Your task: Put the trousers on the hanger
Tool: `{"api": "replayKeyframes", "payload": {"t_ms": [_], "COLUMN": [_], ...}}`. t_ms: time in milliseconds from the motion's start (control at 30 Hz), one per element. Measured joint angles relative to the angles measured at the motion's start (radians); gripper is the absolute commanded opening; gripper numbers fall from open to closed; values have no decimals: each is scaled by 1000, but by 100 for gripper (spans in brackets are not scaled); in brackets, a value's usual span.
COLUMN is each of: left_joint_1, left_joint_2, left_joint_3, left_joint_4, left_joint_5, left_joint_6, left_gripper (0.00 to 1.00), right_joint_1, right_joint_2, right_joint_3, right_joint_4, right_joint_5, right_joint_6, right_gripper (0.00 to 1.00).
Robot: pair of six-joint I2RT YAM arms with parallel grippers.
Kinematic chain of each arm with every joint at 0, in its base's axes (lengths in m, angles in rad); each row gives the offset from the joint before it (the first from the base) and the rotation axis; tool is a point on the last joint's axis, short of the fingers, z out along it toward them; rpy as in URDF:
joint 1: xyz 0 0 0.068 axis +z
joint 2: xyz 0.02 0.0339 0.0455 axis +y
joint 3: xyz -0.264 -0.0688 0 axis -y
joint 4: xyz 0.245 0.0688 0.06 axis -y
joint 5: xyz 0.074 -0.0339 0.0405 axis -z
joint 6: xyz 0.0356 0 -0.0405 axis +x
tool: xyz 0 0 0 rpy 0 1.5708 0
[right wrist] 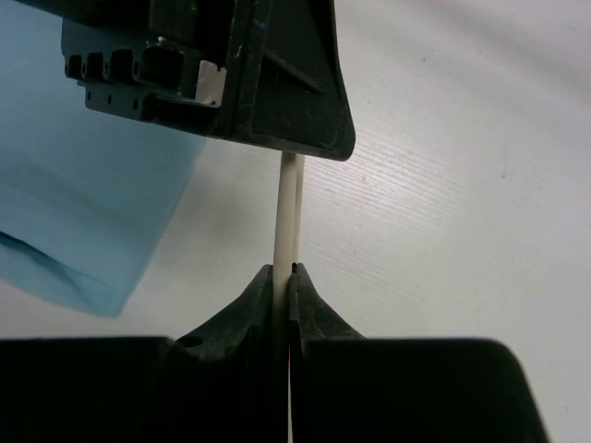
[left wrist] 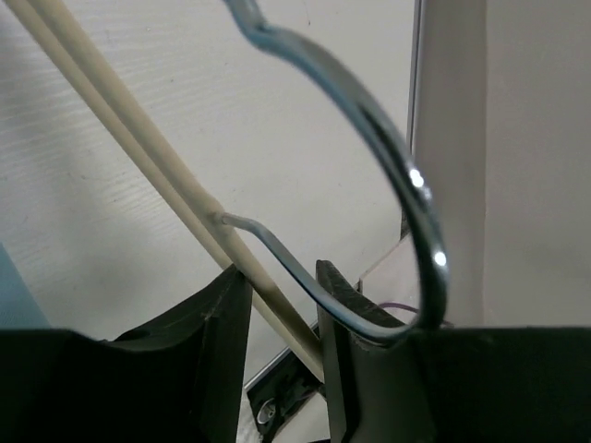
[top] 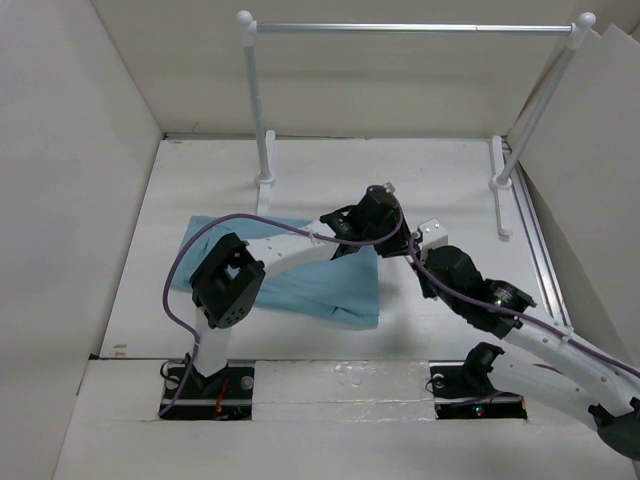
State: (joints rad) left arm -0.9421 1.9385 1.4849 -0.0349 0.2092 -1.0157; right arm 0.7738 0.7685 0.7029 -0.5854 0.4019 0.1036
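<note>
The light blue trousers lie flat on the table left of centre, partly under my left arm; they also show in the right wrist view. The cream hanger is held between both grippers, just right of the trousers. In the left wrist view its bars run between the parted jaws of my left gripper, and its metal hook curves over the right finger. My right gripper is shut on the hanger's bar. From above, the left gripper and right gripper are close together and hide the hanger.
A silver rail on white posts spans the back of the table. White walls close in left, right and back. A metal track runs along the right edge.
</note>
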Motion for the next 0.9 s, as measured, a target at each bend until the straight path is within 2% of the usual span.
{"api": "replayKeyframes", "payload": {"t_ms": [33,67,100,167,200,267,300,400,567,633,667,700,767,800,900], "left_joint_1": [-1,-3,-3,-3,-2,-2,-3,-7,-14,-16,-16,-16,-18,-19,-26], "left_joint_2": [-3,-5,-5,-5,-5,-5,-6,-29,-139,-194,-222,-249,-296,-313,-332], "left_joint_3": [-5,-8,-10,-10,-13,-19,-24,-92,-307,-384,-425,-468,-562,-600,-700], "left_joint_4": [-8,-8,-8,-18,-32,-35,-34,-3,127,174,194,219,282,305,376], "left_joint_5": [2,2,7,8,9,17,24,41,71,66,61,60,44,37,-16], "left_joint_6": [-2,-2,-14,-19,-19,-14,-10,-6,-75,-89,-85,-86,-94,-97,-100], "left_gripper": [14,14,3,0,0,0,0,0,0,0,0,0,0,0,0], "right_joint_1": [23,43,64,111,126,144,153,170,177,177,175,175,171,167,153], "right_joint_2": [5,10,19,45,56,79,90,103,43,4,-13,-29,-50,-58,-60], "right_joint_3": [0,0,0,-2,-2,-2,-2,2,34,66,84,99,108,105,61], "right_joint_4": [-6,-13,-15,-18,-25,-34,-42,-79,-151,-164,-166,-164,-150,-141,-55], "right_joint_5": [13,26,37,83,95,92,81,16,-137,-190,-203,-215,-223,-226,-230], "right_joint_6": [17,33,54,86,109,140,151,165,185,196,203,209,232,243,280], "right_gripper": [0,0,0,4,24,47,65,76,84,82,76,48,14,0,0]}}
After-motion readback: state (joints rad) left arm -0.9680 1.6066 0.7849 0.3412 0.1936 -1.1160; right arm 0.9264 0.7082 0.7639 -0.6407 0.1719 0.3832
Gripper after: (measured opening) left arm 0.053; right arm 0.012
